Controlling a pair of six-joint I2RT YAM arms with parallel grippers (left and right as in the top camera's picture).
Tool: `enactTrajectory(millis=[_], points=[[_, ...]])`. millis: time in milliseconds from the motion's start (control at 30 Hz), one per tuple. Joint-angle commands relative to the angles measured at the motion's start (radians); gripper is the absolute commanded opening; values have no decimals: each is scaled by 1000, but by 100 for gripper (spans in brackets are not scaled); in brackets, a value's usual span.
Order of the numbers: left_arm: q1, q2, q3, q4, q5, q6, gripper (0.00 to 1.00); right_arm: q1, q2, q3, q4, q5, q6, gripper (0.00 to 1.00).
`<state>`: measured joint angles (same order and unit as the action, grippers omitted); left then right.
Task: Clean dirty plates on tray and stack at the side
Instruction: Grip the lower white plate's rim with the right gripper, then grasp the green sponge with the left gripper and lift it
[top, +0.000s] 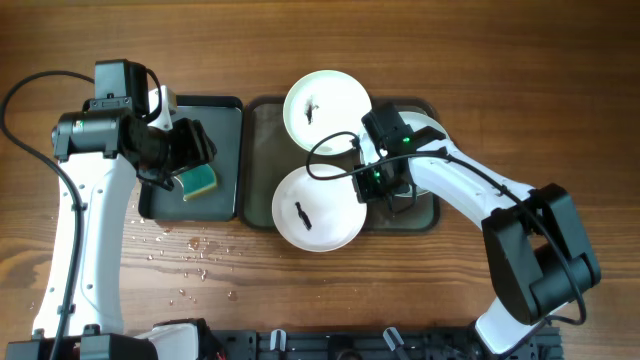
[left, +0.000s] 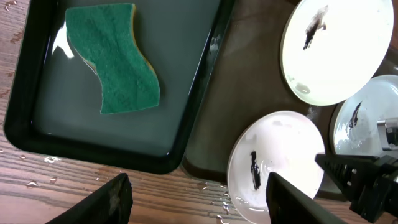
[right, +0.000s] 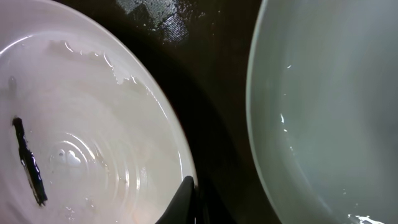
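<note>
The brown wooden surface (top: 300, 40) carries the wide grey-green rectangular tray (top: 262, 150), and touching its left side stands a narrower black tray (top: 225, 135) holding a film of water. All three round white plates are on the grey-green tray: the far plate (top: 327, 110), the near plate (top: 318, 208), which overhangs the front rim, and a third plate (left: 367, 118) largely hidden under the right arm. Each shows a dark smudge, so none looks cleaned and none is stacked at the side; the job seems at its opening step. The right tool (top: 372, 185) sits at the near plate's right rim, between it and the third plate, and it stands shut. The left tool (left: 202, 199) hovers wide and empty over the black tray, above the wavy green-and-yellow sponge (left: 115, 59). Next, probably, it must drop and pinch the sponge; the crowded, close-set plates leave little clearance. Water droplets (top: 190, 255) speckle the wood.
</note>
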<state>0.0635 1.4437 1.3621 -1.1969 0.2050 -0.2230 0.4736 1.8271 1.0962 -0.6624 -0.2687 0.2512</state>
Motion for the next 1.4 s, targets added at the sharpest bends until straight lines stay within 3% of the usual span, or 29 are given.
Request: enactTrajectory(millis=[0,200,533,667,800,900,1000,1200,1367], points=[[-5,10,-10,3,-16,-3,66,0,-29,-2,19,58,92,4],[-5,10,-10,1,-17,-3,66,0,-85,-2,-2,167,145,4],[-5,10,-77,20,-32,-6,73,0,-84,-3,-8,164,142,4],[-5,10,-154,126,-204,-164,78,0,-84,-3,-9,164,142,4],[-5,10,-211,246,-211,-202,79,0,-84,-3,-8,164,145,4],[-5,22,-232,315,-218,-218,60,0,-84,-3,-10,164,144,4],[-3,61,-232,352,-230,-256,75,3,-84,-5,-16,164,144,4],[-4,209,-232,407,-237,-256,76,3,-84,-5,-18,164,144,4],[-3,283,-232,419,-334,-256,76,3,-84,-5,-18,164,145,5]])
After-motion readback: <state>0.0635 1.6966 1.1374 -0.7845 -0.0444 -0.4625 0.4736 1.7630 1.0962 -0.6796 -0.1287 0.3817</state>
